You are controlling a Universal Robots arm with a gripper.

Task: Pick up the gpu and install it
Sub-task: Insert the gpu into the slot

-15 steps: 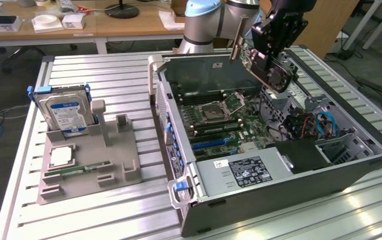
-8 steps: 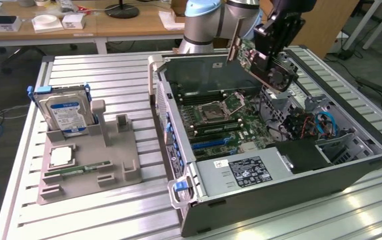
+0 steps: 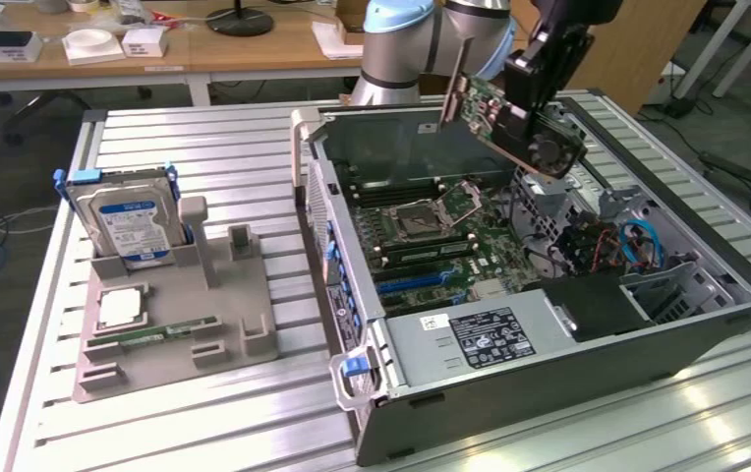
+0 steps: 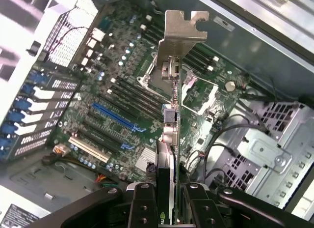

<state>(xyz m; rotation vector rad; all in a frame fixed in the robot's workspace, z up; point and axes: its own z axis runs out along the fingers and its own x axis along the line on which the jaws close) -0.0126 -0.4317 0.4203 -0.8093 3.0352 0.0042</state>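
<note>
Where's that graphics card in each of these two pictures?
Exterior view: the gpu hangs tilted above the open computer case, right of centre, held by the gripper.
Wrist view: the gpu is edge-on between the gripper's fingers, its silver bracket over the motherboard.
Shared landmark: the long blue slot.
</note>
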